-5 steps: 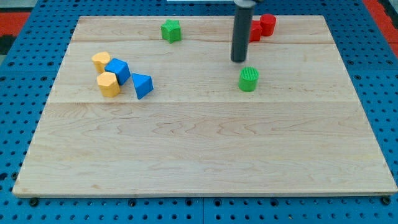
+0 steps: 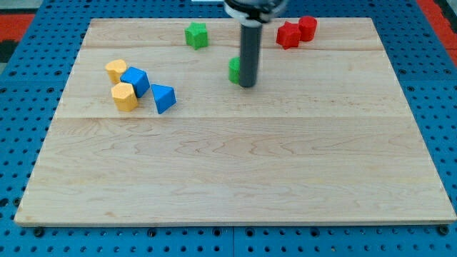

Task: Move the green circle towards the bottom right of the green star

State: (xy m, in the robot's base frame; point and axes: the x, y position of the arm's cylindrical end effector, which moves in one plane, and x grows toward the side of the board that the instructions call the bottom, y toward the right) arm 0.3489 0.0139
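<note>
1. Rod only, no claw to open or clench: my tip rests on the wooden board, pressed against the green circle's right side, mostly hiding it.
2. Green circle sits down and right of the green star, well apart.
3. At left, clustered: two yellow blocks, blue cube, blue wedge.
4. Far right: two touching red blocks.

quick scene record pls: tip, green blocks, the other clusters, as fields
tip: at the green circle's right side, touching or nearly
green circle: mostly hidden behind the rod, lower right of the green star
green star: near the board's top edge
red blocks: two, touching, top right
blue and yellow blocks: four, clustered at left
board: wooden
</note>
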